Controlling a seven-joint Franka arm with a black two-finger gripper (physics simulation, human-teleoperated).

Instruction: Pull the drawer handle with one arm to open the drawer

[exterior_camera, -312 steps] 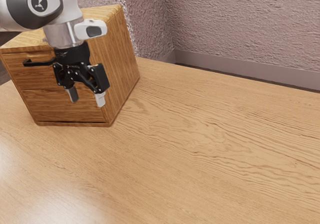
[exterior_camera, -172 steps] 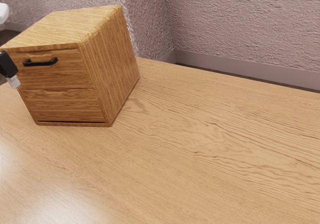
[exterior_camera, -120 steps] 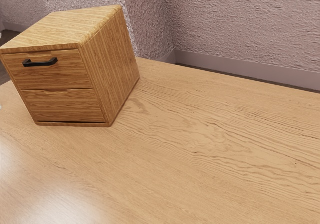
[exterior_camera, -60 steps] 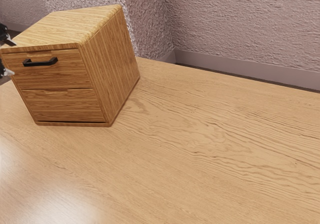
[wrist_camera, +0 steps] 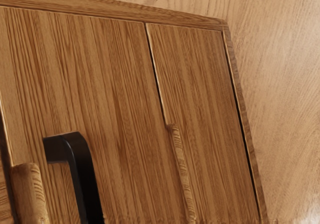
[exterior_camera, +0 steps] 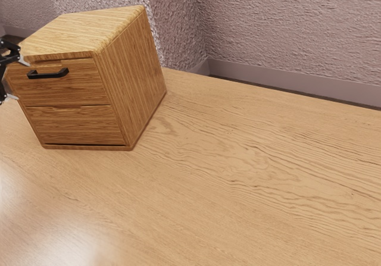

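A wooden cabinet (exterior_camera: 125, 69) with two drawers stands at the back left of the table. The top drawer (exterior_camera: 59, 87) carries a black handle (exterior_camera: 47, 72) and sits flush with the cabinet front, as does the lower drawer (exterior_camera: 74, 123). My gripper (exterior_camera: 12, 78) pokes in at the exterior view's left edge, just left of the handle. It is open, one fingertip (exterior_camera: 22, 61) above the other, and it holds nothing. The wrist view looks close onto the cabinet front, with the black handle (wrist_camera: 75, 176) nearest the hand and the lower drawer (wrist_camera: 200, 114) beyond it.
The wooden table (exterior_camera: 238, 177) stretches wide to the exterior view's right of the cabinet. A rough plaster wall (exterior_camera: 286, 22) with a grey baseboard (exterior_camera: 297, 81) runs behind it. The cabinet stands near the wall's corner.
My arm swung away from the cabinet front and out past the exterior view's left edge. The gripper has since come back in at that edge, turned sideways, level with the top drawer's handle.
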